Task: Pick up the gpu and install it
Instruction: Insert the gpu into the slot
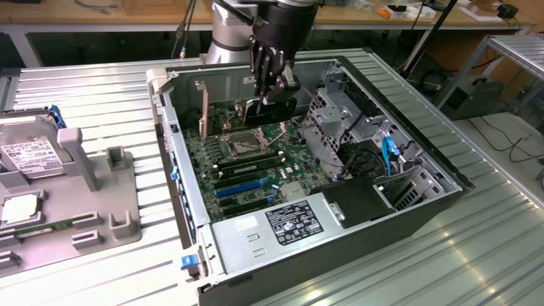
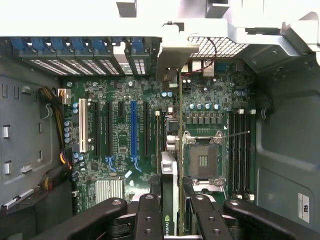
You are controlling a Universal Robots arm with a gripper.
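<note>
- The end effector (image 2: 171,200) is the closest thing to the wrist camera. Its black fingers (image 2: 148,215) stand on both sides of the gpu (image 2: 169,172) and are clamped on it.
- In this view the gpu is edge-on, a thin strip with a small green logo between the fingers.
- Under it lies the green board (image 2: 120,150), with a white slot (image 2: 82,125), a blue slot (image 2: 133,130) and several black slots.
- The line of the gpu runs between this row of slots and the socket (image 2: 202,160).
- In the exterior view the end effector (image 1: 274,95) hangs from the arm (image 1: 229,32) inside the open case (image 1: 181,191).
- There the gpu (image 1: 270,113) is a black plate, held upright below the fingers.
- It is over the far part of the board, near the socket (image 1: 246,143). I cannot tell if its lower edge touches a slot.
- Memory sticks (image 1: 251,164) sit in the board just beside the socket, on the near side.
- A tan bracket (image 1: 204,108) stands upright on the exterior view's left of the gpu, apart from it.
- A power supply (image 1: 285,223) with a black label fills the near end of the case.
- The case lies on a ribbed metal worktop (image 1: 93,102).
- On the exterior view's left a grey fixture (image 1: 111,204) carries a hard drive (image 1: 30,156) with a white label, well apart from the case.
</note>
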